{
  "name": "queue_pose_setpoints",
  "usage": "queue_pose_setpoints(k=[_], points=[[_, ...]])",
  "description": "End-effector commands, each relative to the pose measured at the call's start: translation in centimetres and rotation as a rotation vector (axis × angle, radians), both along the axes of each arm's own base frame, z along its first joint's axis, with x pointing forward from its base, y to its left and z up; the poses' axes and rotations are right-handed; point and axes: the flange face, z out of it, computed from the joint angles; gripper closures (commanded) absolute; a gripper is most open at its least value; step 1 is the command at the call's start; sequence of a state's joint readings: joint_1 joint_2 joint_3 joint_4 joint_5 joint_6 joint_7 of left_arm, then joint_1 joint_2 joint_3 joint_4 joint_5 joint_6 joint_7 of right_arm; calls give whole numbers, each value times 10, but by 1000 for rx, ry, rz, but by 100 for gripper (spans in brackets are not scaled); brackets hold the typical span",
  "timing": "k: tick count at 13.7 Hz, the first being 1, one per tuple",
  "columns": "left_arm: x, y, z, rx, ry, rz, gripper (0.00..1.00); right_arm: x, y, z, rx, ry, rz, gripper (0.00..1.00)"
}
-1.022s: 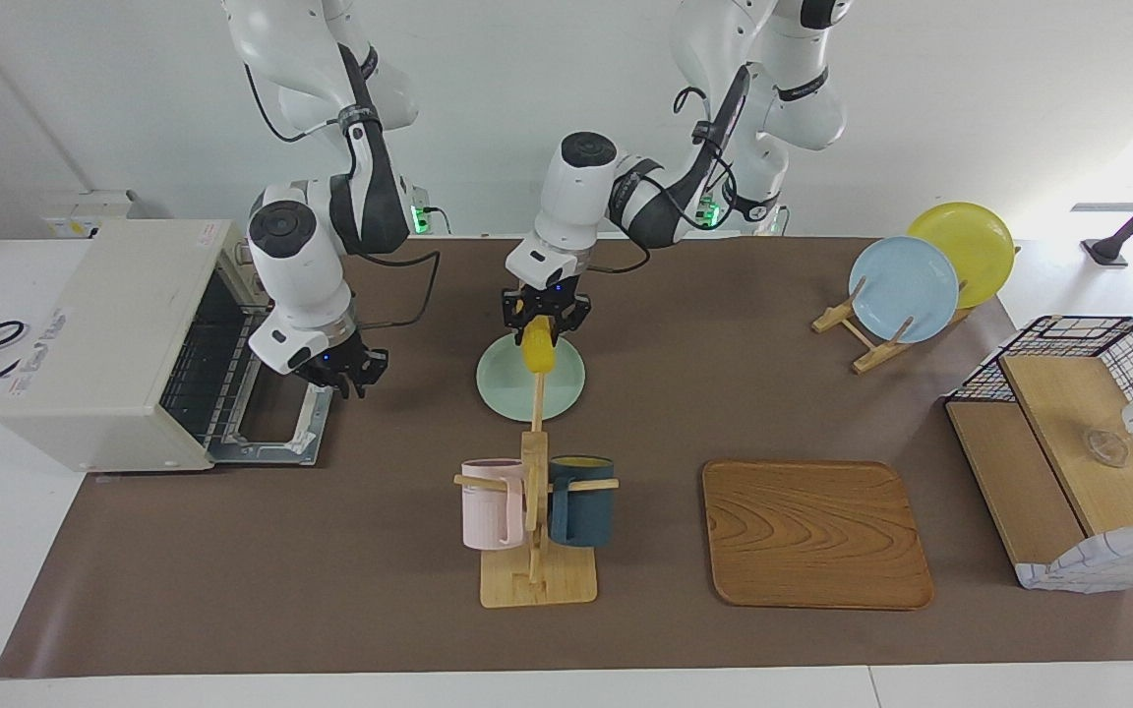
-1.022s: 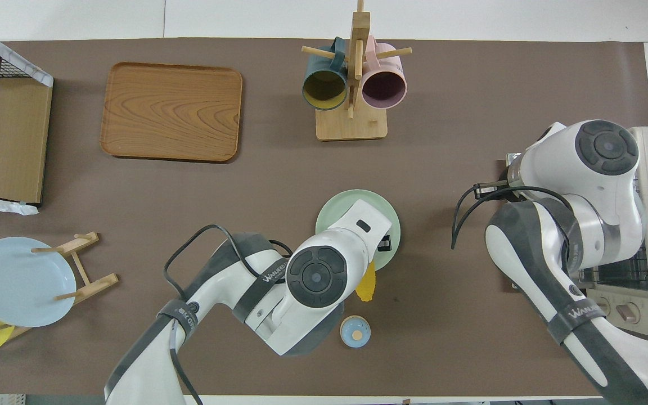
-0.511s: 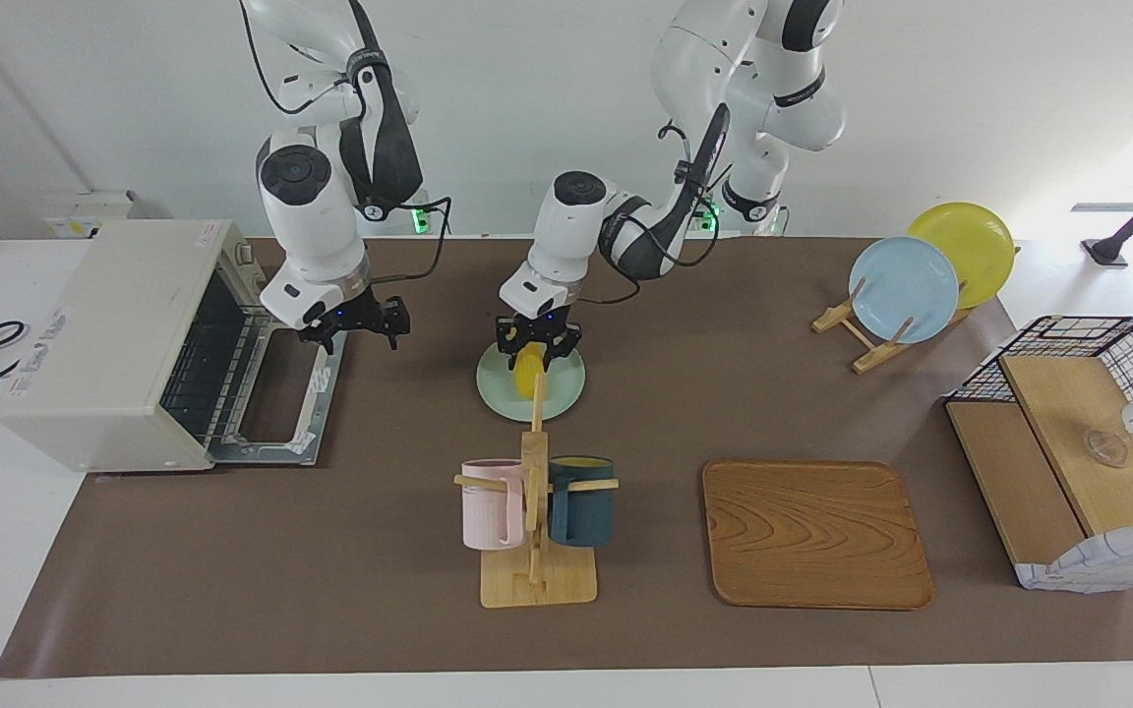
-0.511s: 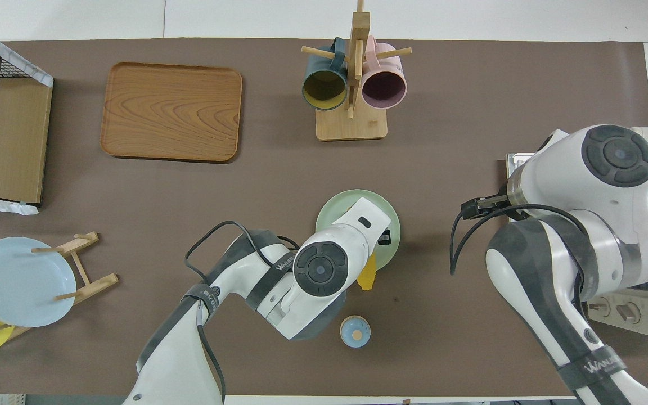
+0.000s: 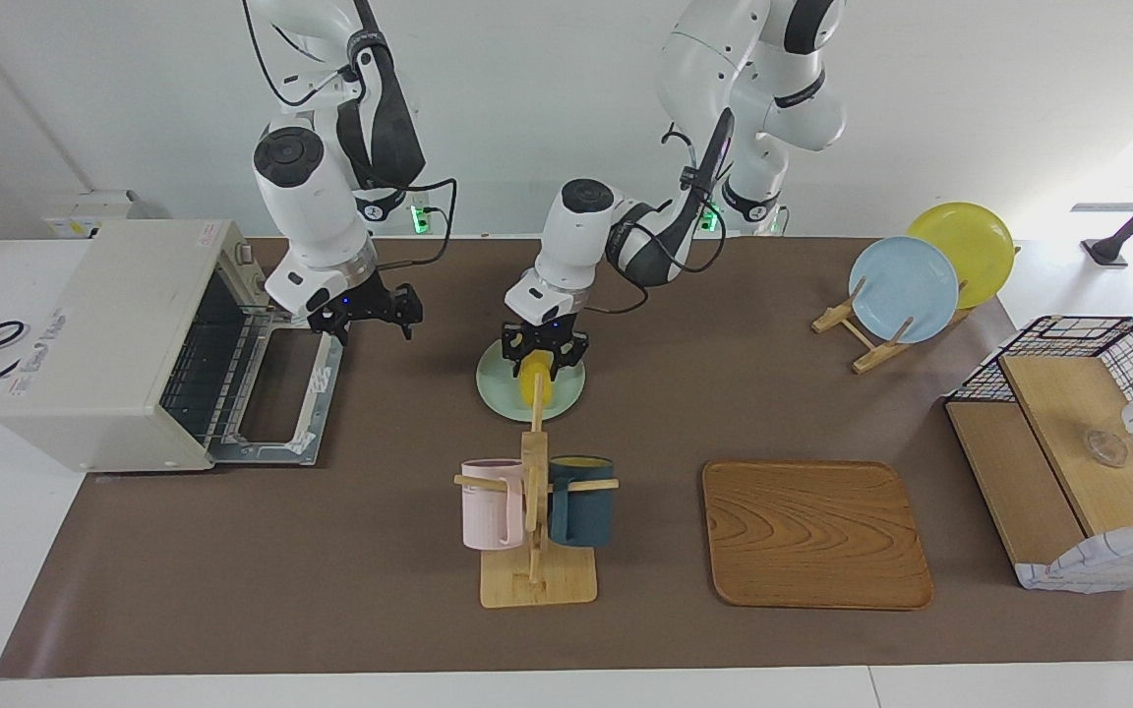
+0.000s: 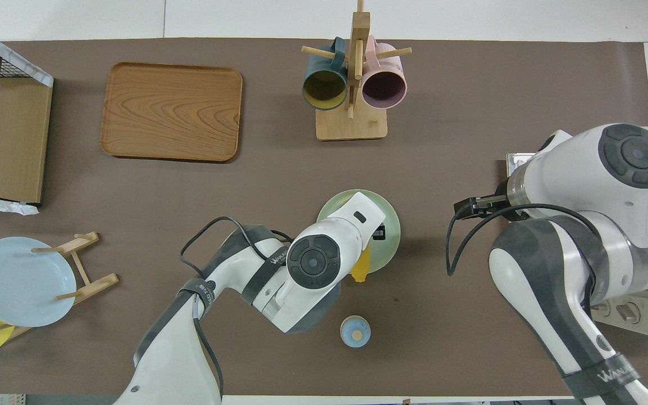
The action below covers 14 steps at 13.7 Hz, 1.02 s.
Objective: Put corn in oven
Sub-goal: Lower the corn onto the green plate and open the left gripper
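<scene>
Left gripper (image 5: pixel 544 356) fingers opening around the corn (image 5: pixel 533 384) over the mint plate (image 5: pixel 566 396); right gripper (image 5: pixel 367 313) fingers spread, empty, waiting by the open oven (image 5: pixel 109 339)

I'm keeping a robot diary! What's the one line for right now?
left gripper: letting go of corn over mint plate | right gripper: open, waiting by oven | oven door: open

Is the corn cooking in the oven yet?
Not yet. The boxy off-white toaster oven already has its door open. The left gripper is letting go of the bright yellow corn cob over the mint green plate. The right gripper waits over the oven door. Corn must go onto the rack.
</scene>
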<state>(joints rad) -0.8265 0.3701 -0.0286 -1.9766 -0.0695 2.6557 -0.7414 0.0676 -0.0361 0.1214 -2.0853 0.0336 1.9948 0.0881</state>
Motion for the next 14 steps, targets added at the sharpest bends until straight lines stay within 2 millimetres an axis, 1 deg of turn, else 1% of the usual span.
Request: queue_pose_setpoints(k=[1,2,3,4,5,7,8,9,10,11,12,13,14], points=[[5,3,5,4,2,-6,0,-6,-1,5,21,10,3,0],[9,10,14,17,21,8,0,-6,0,5,21,8,1,0],[13,21,34,28,32,18,0,-6,4,5,21,5,9,0],[18,34,50,45,48,27,0,-9,12,5,21,5,24,0],[28,53,68,61,67,51,0,-10,13,4,20,12,27,0],[36,76,96,65,73,84,0,-10,14,4,20,12,33,0],[47,97,108,73,82,110,0,-10,19,5,21,4,33,0],[52,113,121,88,84,87,0,-17,46,4,20,3,74,0],[60,135,136,100,85,76,0,-23,67,2,16,-3,85,0],[69,160,149,108,89,85,0,-22,78,0,20,-23,82,0],[75,184,162,118,91,80,0,-23,94,-3,22,-33,102,0],[83,216,177,128,92,76,0,-24,110,-12,20,-43,102,0],[89,244,192,138,96,72,0,-28,137,-20,18,-55,98,0]])
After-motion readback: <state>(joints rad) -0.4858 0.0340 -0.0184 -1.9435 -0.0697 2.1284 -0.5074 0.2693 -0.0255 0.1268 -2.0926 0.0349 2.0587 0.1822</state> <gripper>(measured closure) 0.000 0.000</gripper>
